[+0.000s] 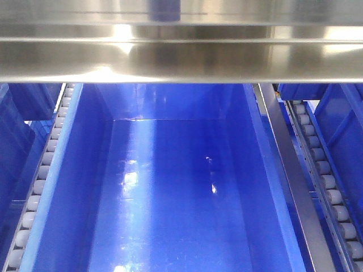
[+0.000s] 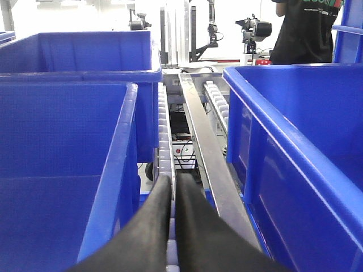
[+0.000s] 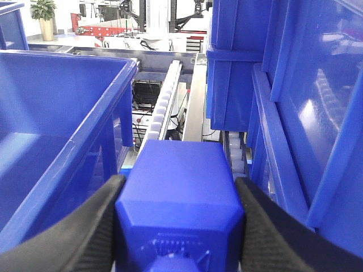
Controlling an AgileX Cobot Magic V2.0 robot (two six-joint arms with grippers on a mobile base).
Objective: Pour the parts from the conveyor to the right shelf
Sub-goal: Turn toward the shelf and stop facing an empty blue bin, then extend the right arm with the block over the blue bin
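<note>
A bright-blue cube part (image 3: 181,192) with a round stud near its bottom edge sits clamped in my right gripper (image 3: 180,187), both black fingers pressed on its sides. It hangs over the shelf's roller rail (image 3: 163,105), beside a large blue bin (image 3: 57,130) on its left. My left gripper (image 2: 173,184) is shut with nothing in it, above a white roller rail (image 2: 165,136) between two blue bins. The front view looks down into an empty deep-blue bin (image 1: 170,192) of the right shelf, under a steel crossbar (image 1: 181,51). The conveyor is out of view.
More blue bins (image 2: 295,147) flank the left gripper on both sides. A steel rail (image 2: 207,158) runs beside the rollers. Stacked blue bins (image 3: 295,102) stand close on the right of the held part. A person in black (image 2: 303,28) stands behind the shelf.
</note>
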